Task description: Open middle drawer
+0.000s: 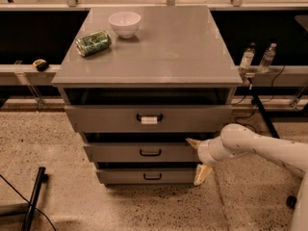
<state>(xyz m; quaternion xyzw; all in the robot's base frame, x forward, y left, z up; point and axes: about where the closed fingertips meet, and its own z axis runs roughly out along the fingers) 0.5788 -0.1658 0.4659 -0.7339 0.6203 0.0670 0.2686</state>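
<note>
The end effector [198,159] hangs at the right end of the cabinet's drawer stack, below the surface's front right corner. Its two pale, cream-coloured fingers [202,174] are spread wide, one above the other, with nothing between them. The upper tip lies by the top right corner of the middle drawer [120,153]. The lower one points down beside the right end of the lowest drawer [125,176]. Whether either tip touches a drawer front cannot be told. Behind the fingers, a smooth, rounded white arm [262,149] runs off to the right.

The middle drawer is thus just left of the end effector. It has a flat, matte grey front with a small black loop handle [150,152] at its centre, well apart from the fingers. A dark band of shadow shows above its front. Over it sits the taller top drawer [96,119], whose handle bears a white tag [149,121].

The surface [183,47] is a smooth grey slab. A round white bowl [124,23] stands near its far left corner. A green can [93,43] lies on its side close to the left edge, just in front of the bowl. Two clear bottles [247,57] stand on a ledge beyond the right edge. The floor is speckled stone.
</note>
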